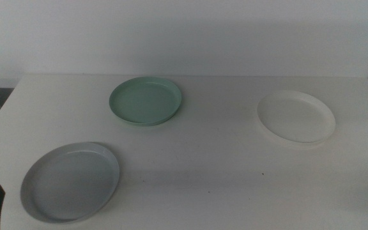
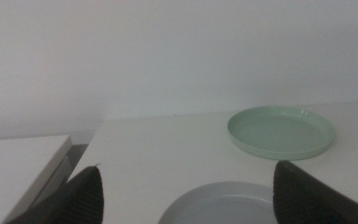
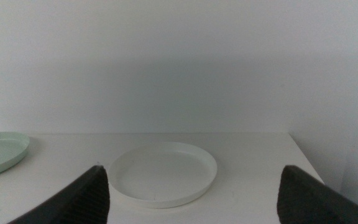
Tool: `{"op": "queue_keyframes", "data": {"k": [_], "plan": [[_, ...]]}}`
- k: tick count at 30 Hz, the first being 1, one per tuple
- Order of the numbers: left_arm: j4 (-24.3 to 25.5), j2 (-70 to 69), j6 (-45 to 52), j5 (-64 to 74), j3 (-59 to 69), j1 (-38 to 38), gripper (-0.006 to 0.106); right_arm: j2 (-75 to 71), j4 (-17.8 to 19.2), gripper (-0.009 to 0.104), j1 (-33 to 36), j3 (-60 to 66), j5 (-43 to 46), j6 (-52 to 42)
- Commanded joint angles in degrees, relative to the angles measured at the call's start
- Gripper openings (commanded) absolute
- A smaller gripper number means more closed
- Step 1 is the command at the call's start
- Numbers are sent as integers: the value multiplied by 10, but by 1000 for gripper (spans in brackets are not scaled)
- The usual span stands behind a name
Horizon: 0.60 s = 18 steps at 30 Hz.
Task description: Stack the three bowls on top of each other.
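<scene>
From the middle view, the grey bowl, mint green bowl and white bowl are lying well apart on the table. In the left wrist view, the left gripper is gaping wide, the grey bowl sitting ahead of and below its jaws with the mint green one beyond. In the right wrist view, the right gripper is likewise spread wide, the white bowl lying just ahead.

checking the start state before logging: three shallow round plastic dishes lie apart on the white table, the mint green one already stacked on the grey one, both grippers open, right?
Not quite. The shallow round mint green plastic dish is not stacked: the middle view shows it lying alone, apart from the grey dish and the white dish on the white table. The rest holds: the left gripper and right gripper are both open.
</scene>
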State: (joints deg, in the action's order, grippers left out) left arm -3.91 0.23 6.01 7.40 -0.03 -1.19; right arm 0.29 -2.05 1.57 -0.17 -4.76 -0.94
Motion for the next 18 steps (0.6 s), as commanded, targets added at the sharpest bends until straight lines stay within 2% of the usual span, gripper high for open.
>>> {"op": "queue_keyframes", "data": {"k": [1, 13, 18], "plan": [[-5, -2, -5, -12, 0, 1, 94, -3, 4, 86, -4, 2, 2, -2], [-9, -2, -4, -25, 0, 12, 94, -3, 4, 86, -4, 2, 2, -2], [-29, 54, -18, 82, -83, 53, 94, -3, 4, 86, -4, 2, 2, -2]]}}
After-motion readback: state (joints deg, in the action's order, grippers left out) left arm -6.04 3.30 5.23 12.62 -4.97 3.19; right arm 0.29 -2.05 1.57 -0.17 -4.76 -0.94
